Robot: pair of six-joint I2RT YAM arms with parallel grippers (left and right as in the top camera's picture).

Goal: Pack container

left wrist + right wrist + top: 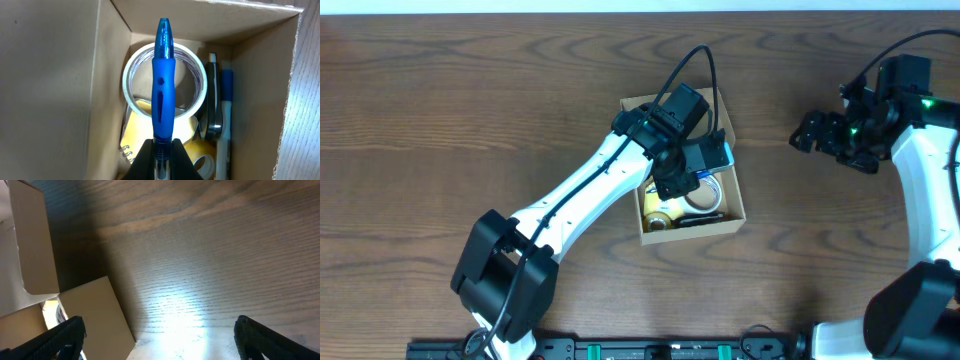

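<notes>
Left tool (160, 146): jaws narrow, pinching the rear end of a blue pen (162, 80); no other contact. The pen lay roughly level above the container (55, 90), its tip over a white tape roll (201, 70). The container stood open in the middle of the surface (215, 255), already part filled. Handling note: release was best made low, tip clear of the cardboard walls, so the pen would settle among the contents. Right tool (160, 337): jaws wide, empty, well apart from the container.
</notes>
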